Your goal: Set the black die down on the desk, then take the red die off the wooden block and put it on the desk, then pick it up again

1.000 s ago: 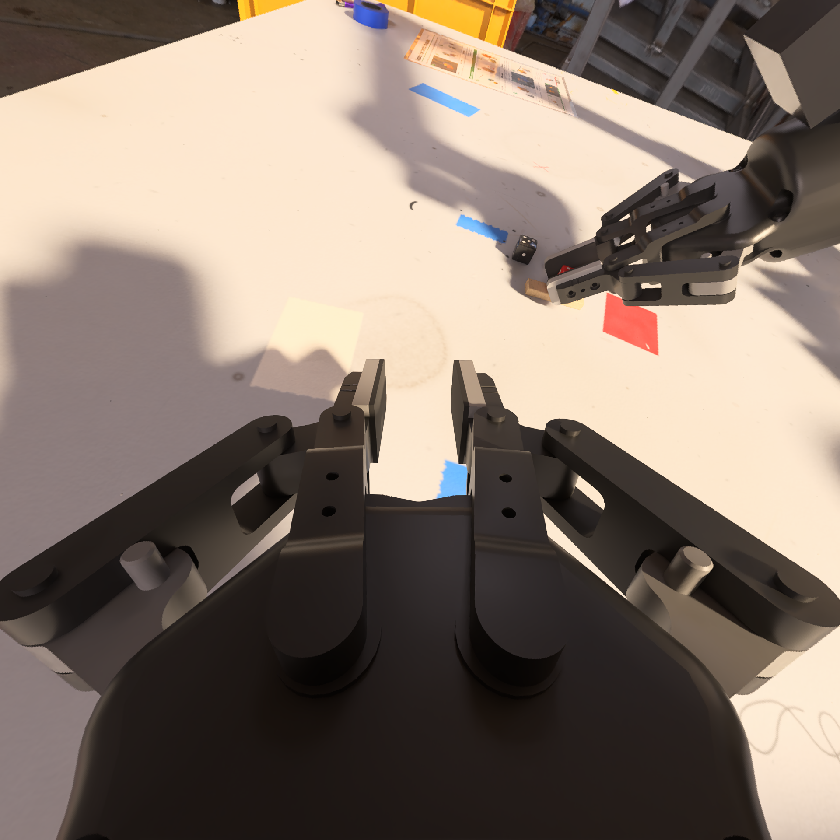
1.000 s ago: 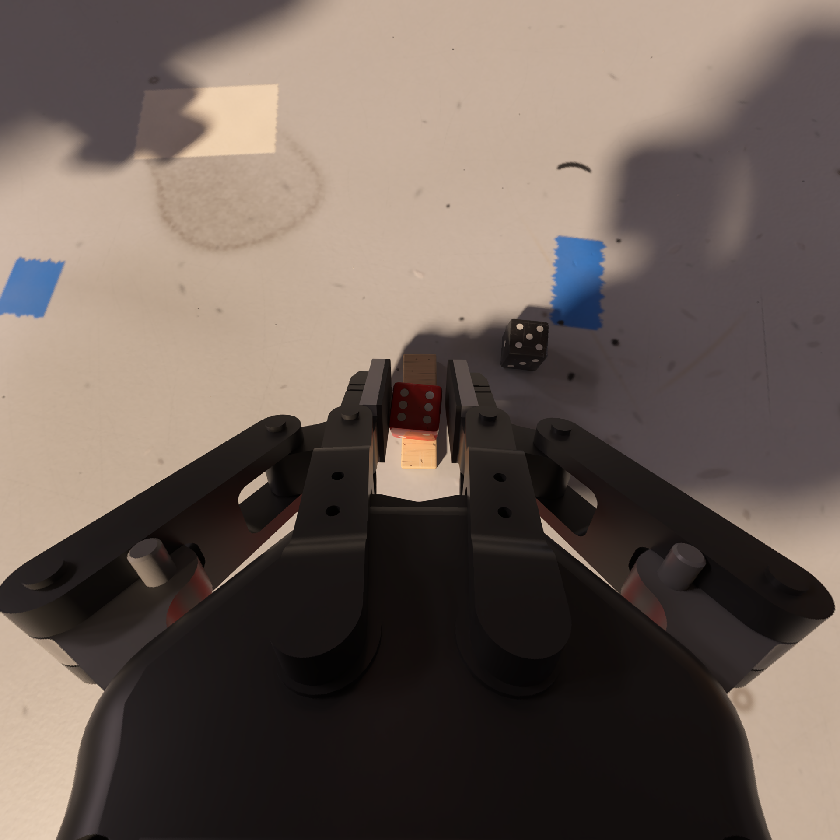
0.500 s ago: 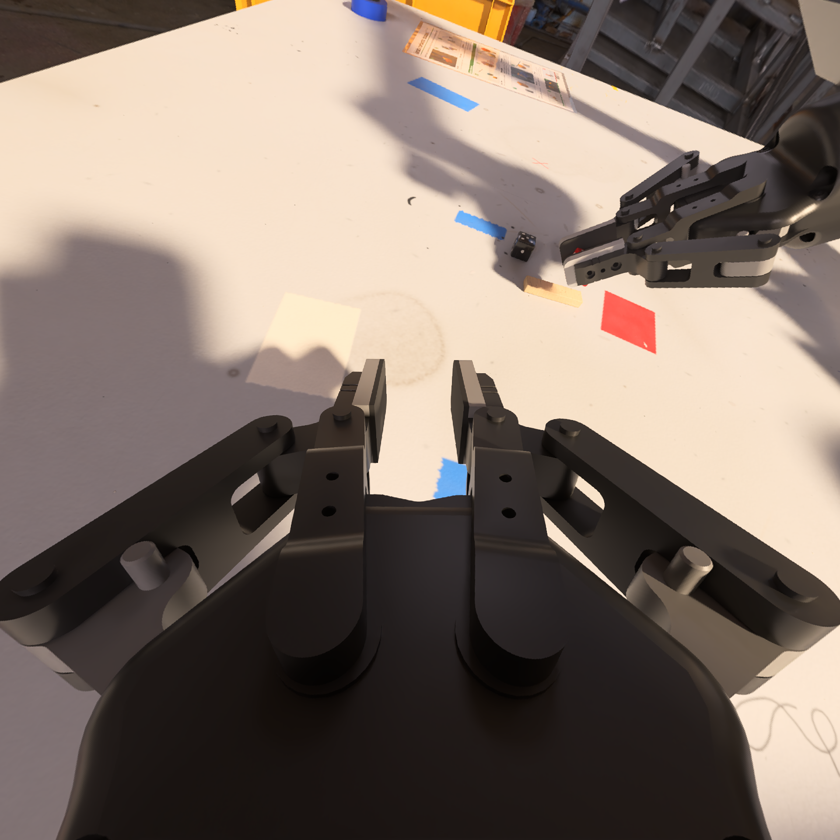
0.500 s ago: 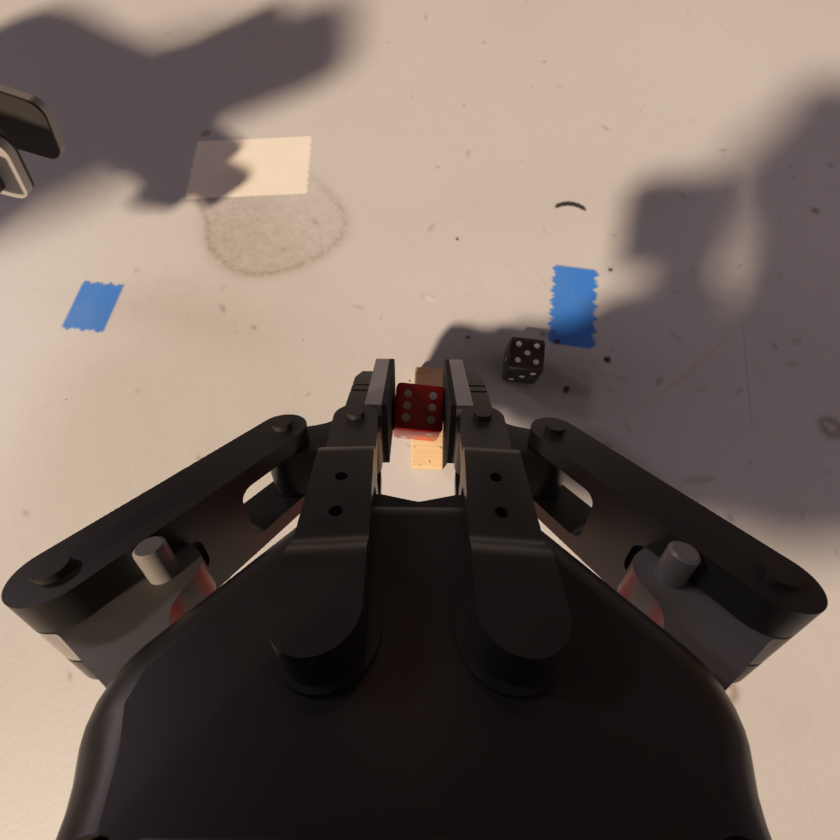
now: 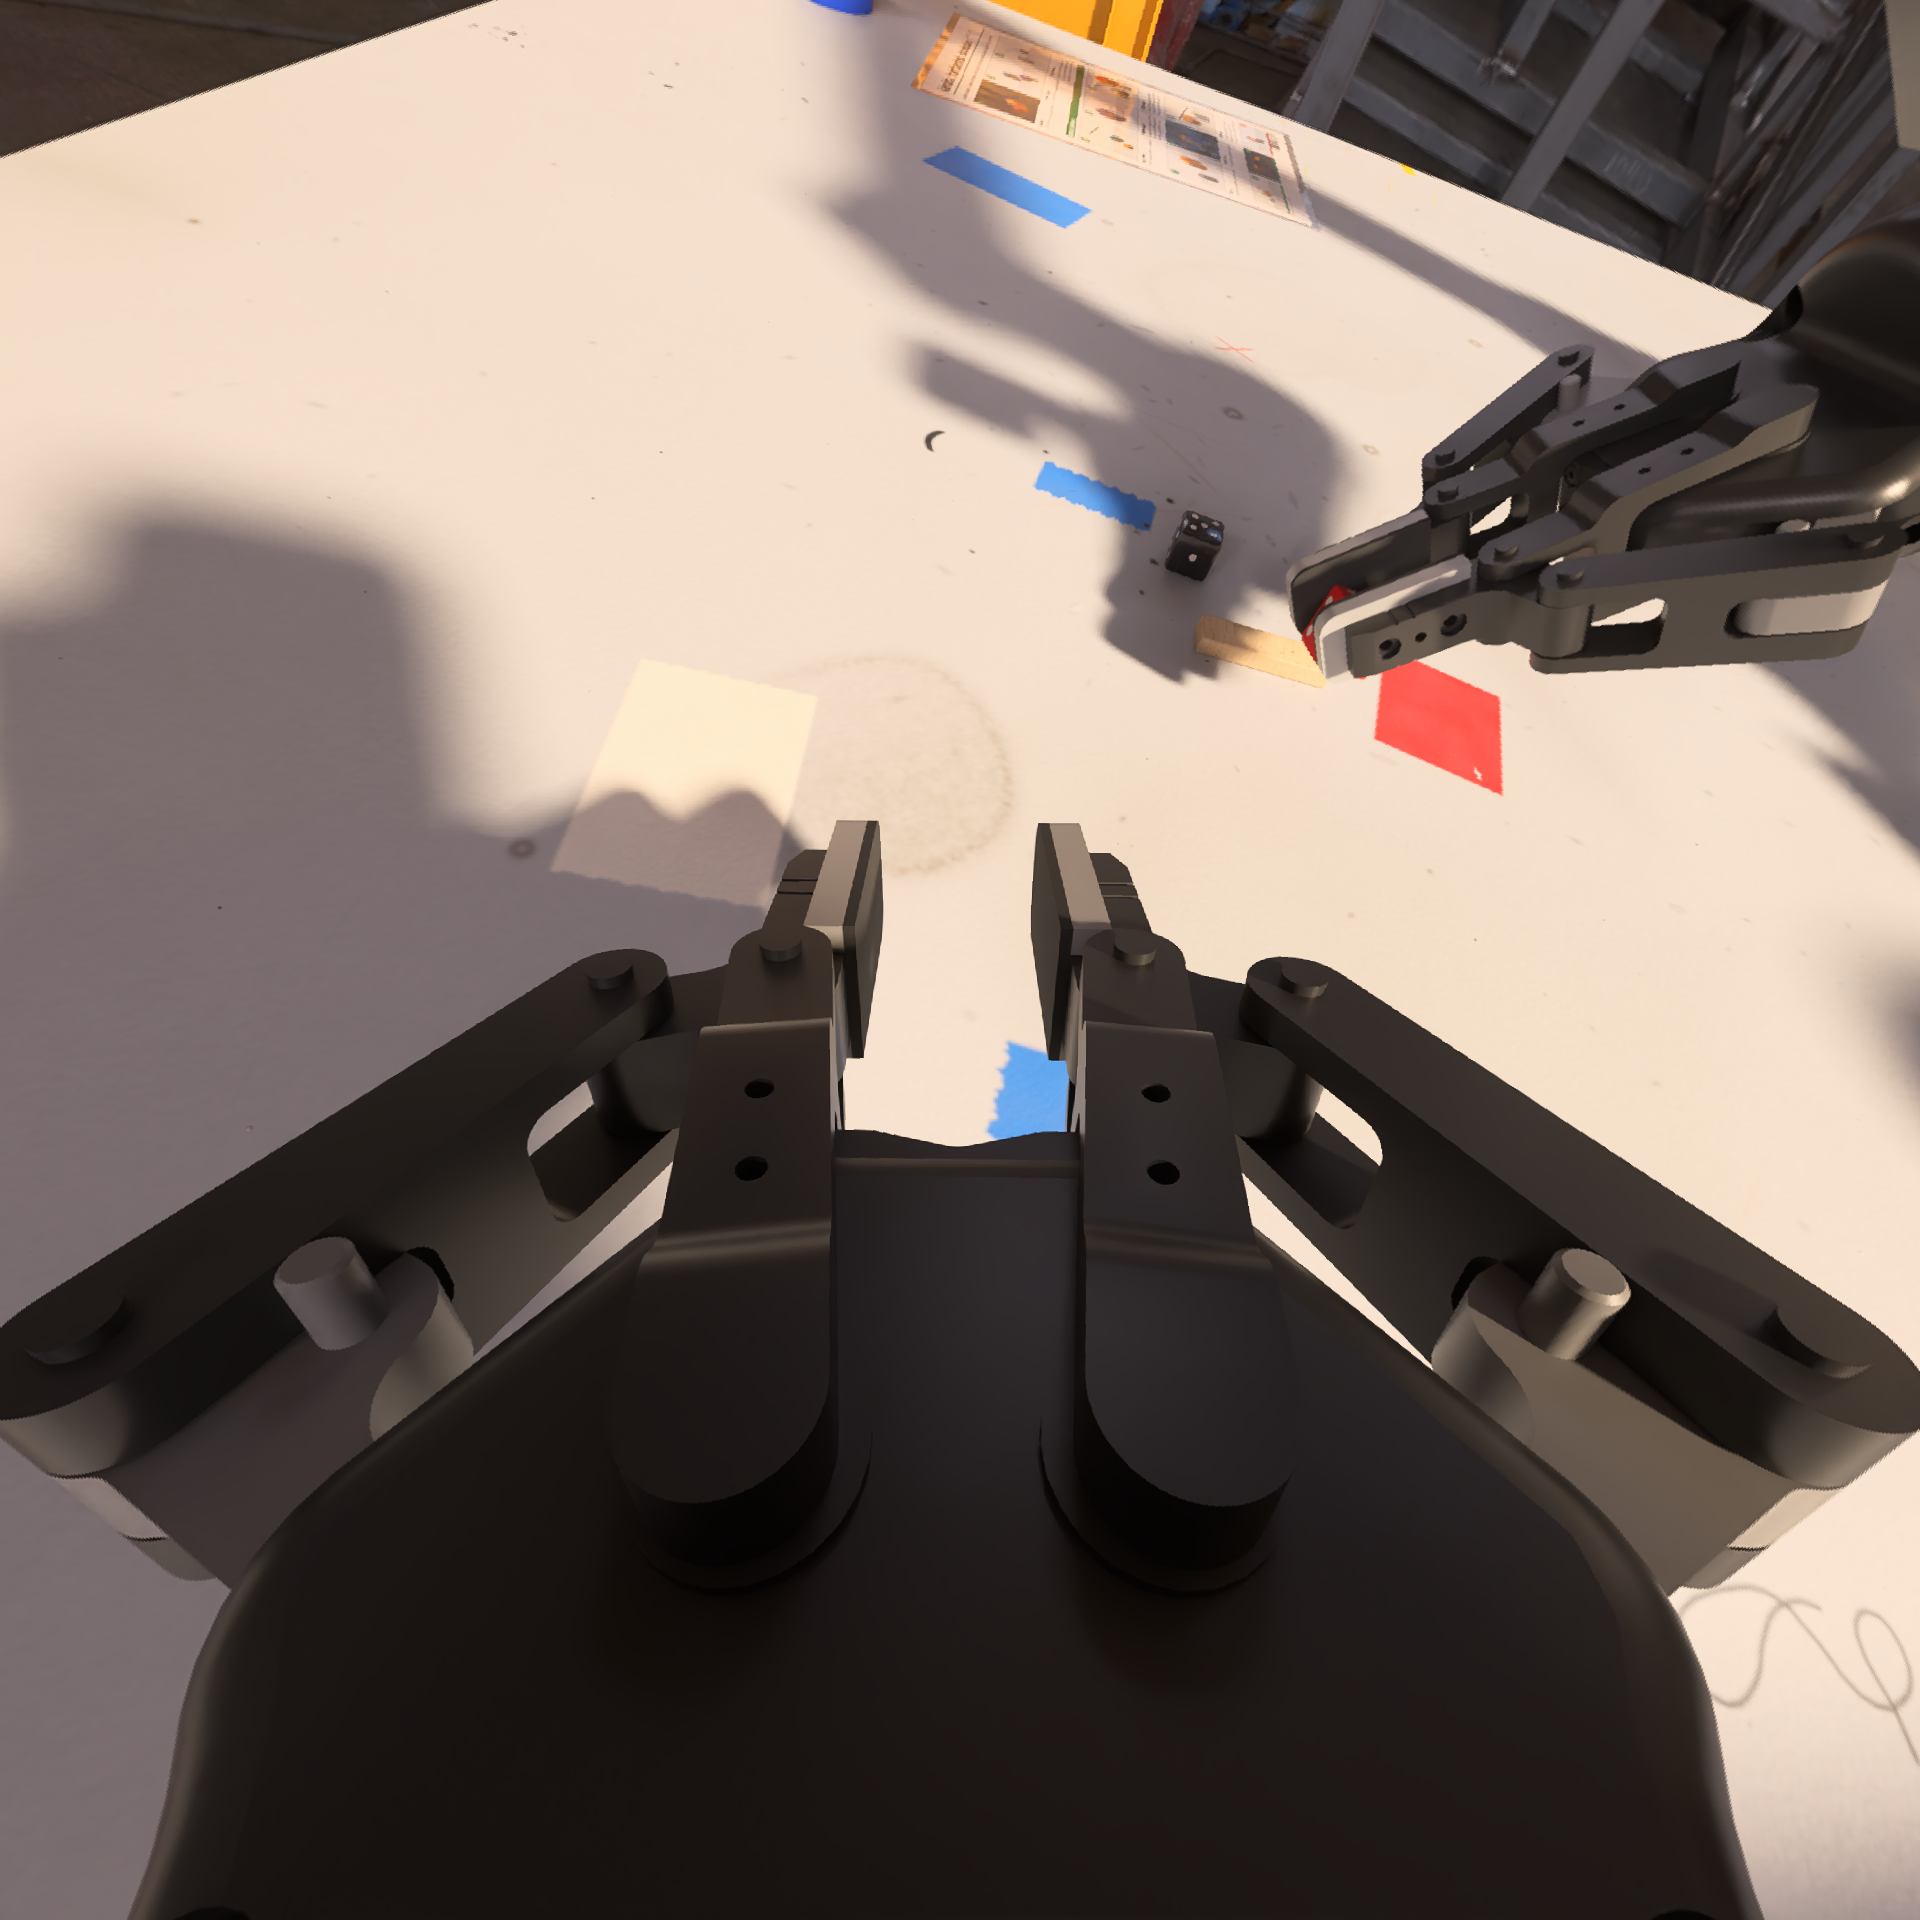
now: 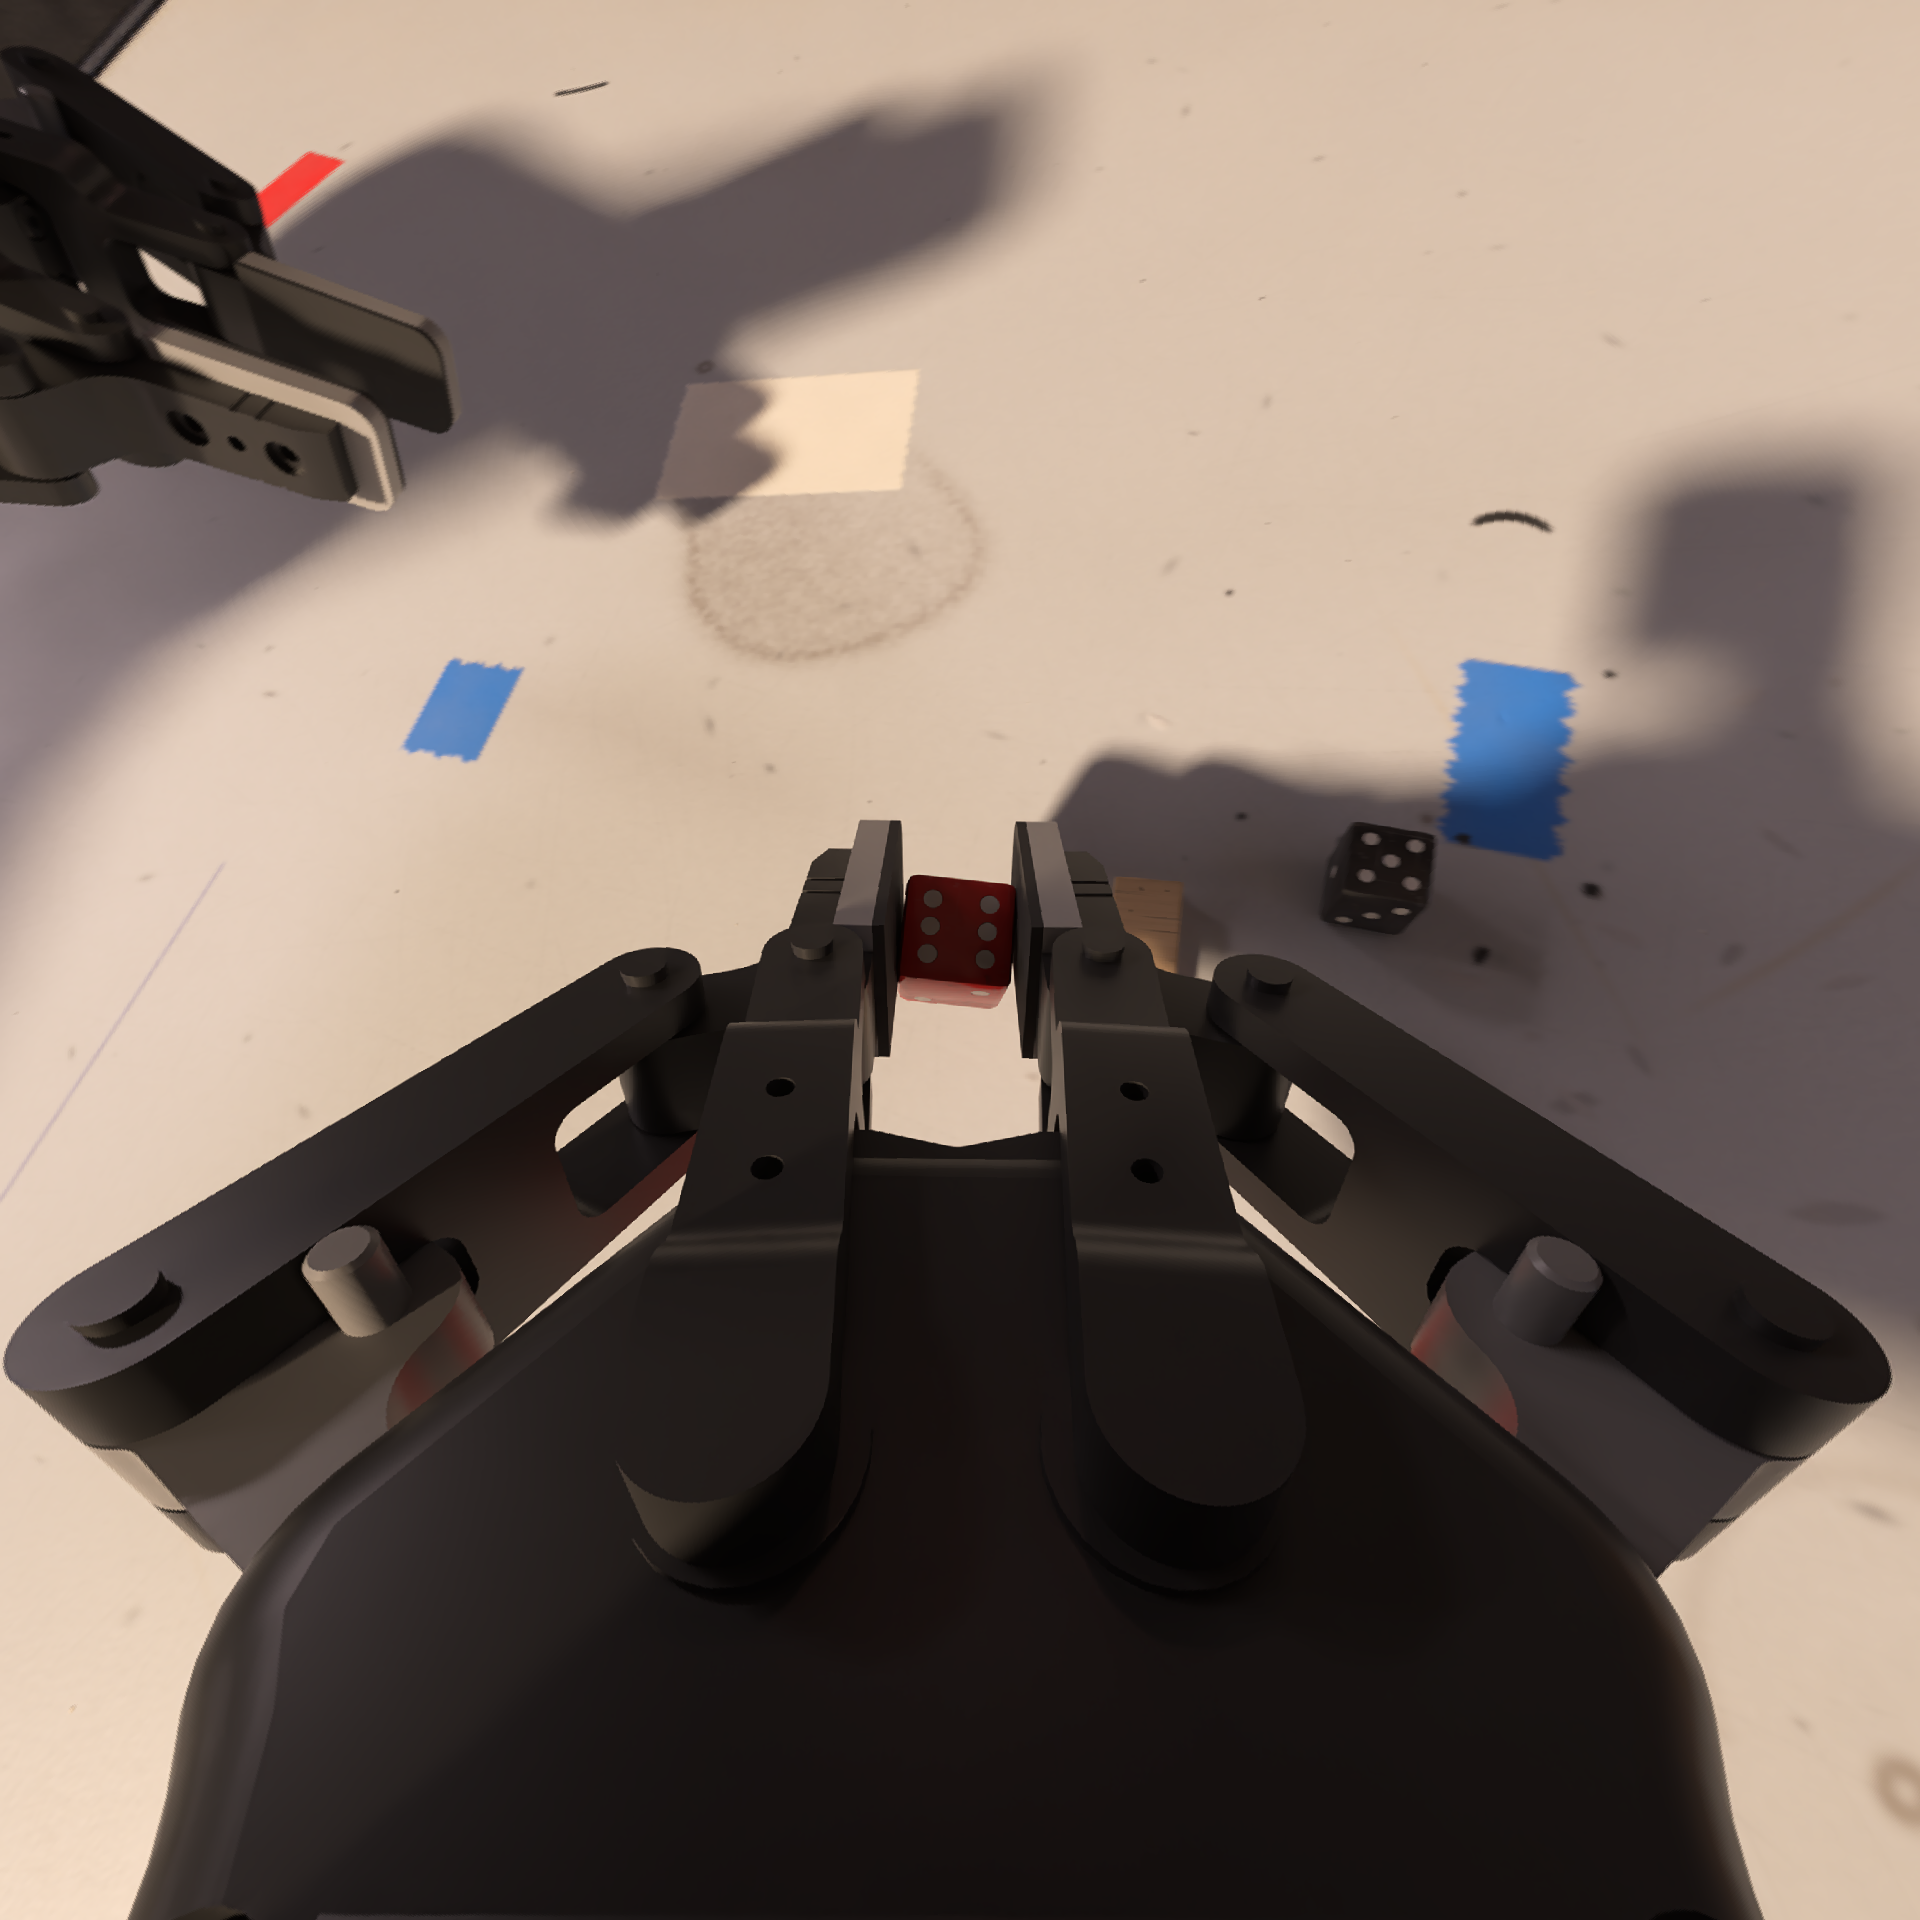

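My right gripper [image 6: 956, 873] is shut on the red die [image 6: 956, 927] and holds it above the desk, left of the wooden block [image 6: 1151, 912]. In the left wrist view the right gripper [image 5: 1325, 623] shows with the red die [image 5: 1322, 615] between its tips, just right of the flat wooden block [image 5: 1255, 649]. The black die [image 6: 1377, 875] sits on the desk to the right; it also shows in the left wrist view [image 5: 1195, 542]. My left gripper [image 5: 956, 883] is open and empty above the desk; it shows in the right wrist view [image 6: 395, 416] at far left.
Blue tape pieces [image 6: 1509, 756] [image 6: 463, 709], a cream patch [image 6: 831, 431] and a round stain [image 6: 831, 571] mark the desk. In the left wrist view a red square [image 5: 1439, 725] lies near the block, and a printed sheet [image 5: 1117, 112] lies at the far edge.
My right gripper has lifted the red die off the wooden block and carried it sideways, left of the block. The left gripper has stayed open, its view shifting slightly.
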Robot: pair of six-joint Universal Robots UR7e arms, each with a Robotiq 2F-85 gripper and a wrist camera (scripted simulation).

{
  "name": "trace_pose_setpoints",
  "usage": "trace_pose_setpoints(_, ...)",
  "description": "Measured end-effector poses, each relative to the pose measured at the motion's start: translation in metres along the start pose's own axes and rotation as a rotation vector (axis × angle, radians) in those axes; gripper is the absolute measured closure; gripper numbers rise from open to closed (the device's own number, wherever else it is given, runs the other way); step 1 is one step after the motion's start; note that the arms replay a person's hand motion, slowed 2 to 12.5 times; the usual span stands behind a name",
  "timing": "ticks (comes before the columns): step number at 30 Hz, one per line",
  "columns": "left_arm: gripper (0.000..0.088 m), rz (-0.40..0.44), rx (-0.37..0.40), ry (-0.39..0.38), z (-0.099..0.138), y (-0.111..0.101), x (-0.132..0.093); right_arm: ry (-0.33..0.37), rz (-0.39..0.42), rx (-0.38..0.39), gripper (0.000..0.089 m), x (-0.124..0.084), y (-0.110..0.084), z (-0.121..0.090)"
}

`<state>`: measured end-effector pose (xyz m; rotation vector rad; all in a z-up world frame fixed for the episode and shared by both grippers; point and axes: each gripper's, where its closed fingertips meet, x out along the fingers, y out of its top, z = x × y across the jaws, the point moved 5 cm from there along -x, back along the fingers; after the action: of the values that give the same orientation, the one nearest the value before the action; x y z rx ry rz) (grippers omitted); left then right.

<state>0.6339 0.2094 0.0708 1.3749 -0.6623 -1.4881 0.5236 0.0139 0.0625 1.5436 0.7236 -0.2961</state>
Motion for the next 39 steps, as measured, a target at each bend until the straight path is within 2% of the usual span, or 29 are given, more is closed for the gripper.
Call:
trace_pose_setpoints(4,0.0618,-0.001,0.003,0.000,0.000,0.000,0.000,0.039,-0.018,0.005,0.0704,0.006,-0.003,-0.006)
trace_pose_setpoints(9,0.0620,0.000,0.004,0.000,0.001,0.000,0.000,0.057,-0.048,-0.007,0.0704,0.012,-0.008,-0.009)
trace_pose_setpoints(18,0.0616,-0.008,0.008,-0.002,0.001,-0.001,0.001,0.077,-0.088,-0.074,0.0704,0.017,-0.014,-0.014)
trace_pose_setpoints(29,0.0615,-0.017,0.018,0.005,0.002,-0.001,0.002,-0.004,-0.070,-0.198,0.0704,0.020,-0.012,-0.016)
trace_pose_setpoints(34,0.0615,-0.019,0.016,0.004,0.002,-0.002,0.002,0.005,-0.068,-0.209,0.0704,0.020,-0.013,-0.018)
trace_pose_setpoints(39,0.0616,-0.019,0.016,0.004,0.002,-0.002,0.002,0.046,-0.059,-0.192,0.0699,0.020,-0.012,-0.018)
